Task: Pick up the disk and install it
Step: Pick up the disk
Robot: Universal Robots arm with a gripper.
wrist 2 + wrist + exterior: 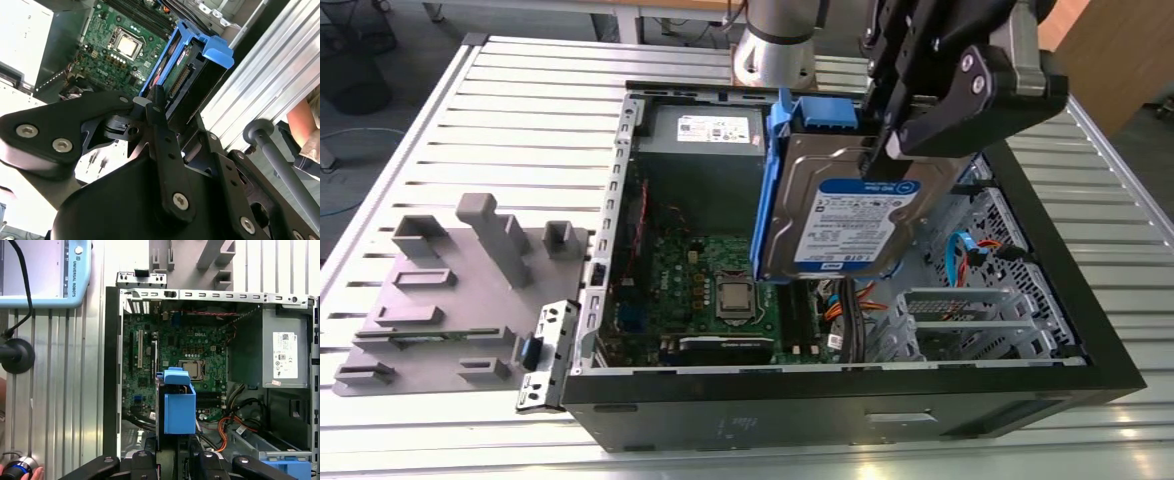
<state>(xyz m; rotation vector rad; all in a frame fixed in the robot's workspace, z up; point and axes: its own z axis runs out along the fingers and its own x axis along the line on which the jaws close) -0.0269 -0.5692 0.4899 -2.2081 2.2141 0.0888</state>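
Currently held: the disk (854,222), clamped by its top end in my tool (897,148), hanging on edge, probably so it can slide in narrow-side first. Beneath my tool: open computer case (854,405), circuit board (707,270) exposed.

One disk (854,225), one pincer (905,145), one open computer case (854,410), one power supply (700,130).

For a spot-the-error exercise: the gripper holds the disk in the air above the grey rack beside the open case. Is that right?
No. The gripper holds the disk in the air above the open case itself, over its motherboard, not above the grey rack beside it. The exterior view shows this.
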